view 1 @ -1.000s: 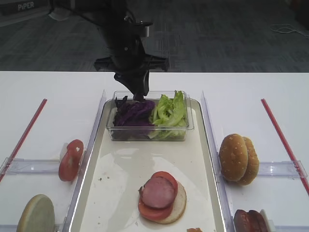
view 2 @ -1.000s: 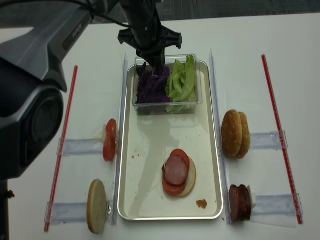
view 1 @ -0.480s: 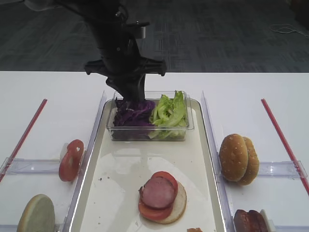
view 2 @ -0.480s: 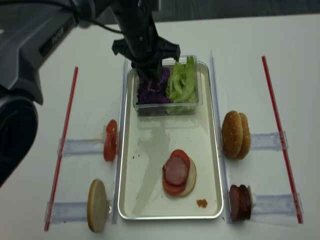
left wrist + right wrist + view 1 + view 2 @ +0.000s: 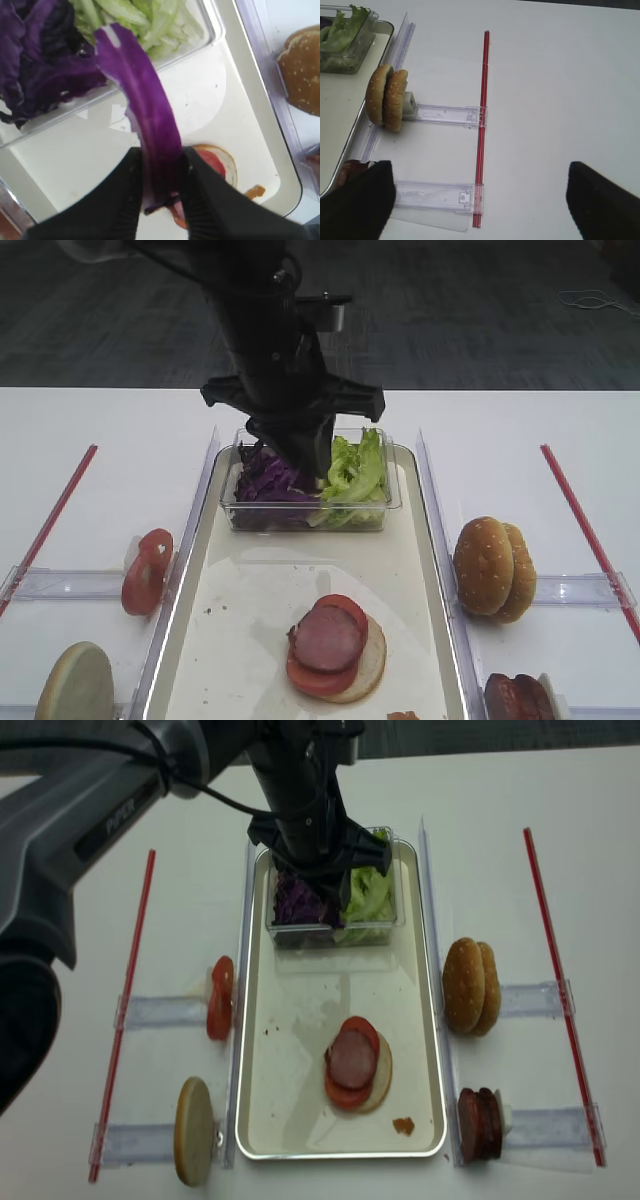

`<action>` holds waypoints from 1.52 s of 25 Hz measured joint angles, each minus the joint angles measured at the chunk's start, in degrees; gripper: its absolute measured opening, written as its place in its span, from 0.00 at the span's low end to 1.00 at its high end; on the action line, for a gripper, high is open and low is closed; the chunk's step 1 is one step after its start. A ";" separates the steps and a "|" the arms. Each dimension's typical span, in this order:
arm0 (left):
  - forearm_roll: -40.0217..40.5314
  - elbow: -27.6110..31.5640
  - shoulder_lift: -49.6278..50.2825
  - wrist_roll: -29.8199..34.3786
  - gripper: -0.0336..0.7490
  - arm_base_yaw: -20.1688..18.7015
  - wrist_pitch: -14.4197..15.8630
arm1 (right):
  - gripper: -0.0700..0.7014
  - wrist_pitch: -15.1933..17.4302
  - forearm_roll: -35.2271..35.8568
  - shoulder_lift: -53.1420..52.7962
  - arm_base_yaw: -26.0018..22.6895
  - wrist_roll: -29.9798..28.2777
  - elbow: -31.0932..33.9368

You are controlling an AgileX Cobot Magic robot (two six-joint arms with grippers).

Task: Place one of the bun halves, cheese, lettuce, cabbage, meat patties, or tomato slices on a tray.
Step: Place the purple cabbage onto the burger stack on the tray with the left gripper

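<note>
White tabletop above a dark carpeted floor carries the long metal tray (image 5: pixel 420 540), with the clear plastic tub of greens (image 5: pixel 310 480) at its far end and a bun half stacked with tomato and a pink meat slice (image 5: pixel 335 645) near its front. Above the tub hangs the left gripper (image 5: pixel 159 172), clamped on a long purple cabbage strip (image 5: pixel 145 125) — its length runs out past the fingertips. That stack lies toward the near end, so the left arm is nearer. Only the left wrist view shows the strip; the right gripper's fingers (image 5: pixel 355 205) stand wide apart, empty.
</note>
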 joint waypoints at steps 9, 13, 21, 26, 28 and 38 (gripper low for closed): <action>0.00 9.13 -3.99 0.00 0.26 -4.84 -0.13 | 0.99 0.00 0.00 0.00 0.00 0.00 0.00; 0.10 12.99 -4.57 0.00 0.26 -7.54 -0.26 | 0.99 0.00 0.00 0.00 0.00 -0.23 0.00; 0.63 16.75 -4.66 0.00 0.26 -11.50 -0.69 | 0.99 0.00 0.00 0.00 0.00 -0.23 0.00; 0.80 16.75 -4.55 0.00 0.26 -11.58 -0.76 | 0.99 0.00 0.00 0.00 0.00 -0.23 0.00; 0.80 16.75 -4.17 0.00 0.26 -11.58 -0.76 | 0.99 0.00 0.00 0.00 0.00 -0.23 0.00; 0.47 16.75 -0.88 -0.11 0.26 -12.07 -0.90 | 0.99 0.00 0.00 0.00 0.00 -0.23 0.00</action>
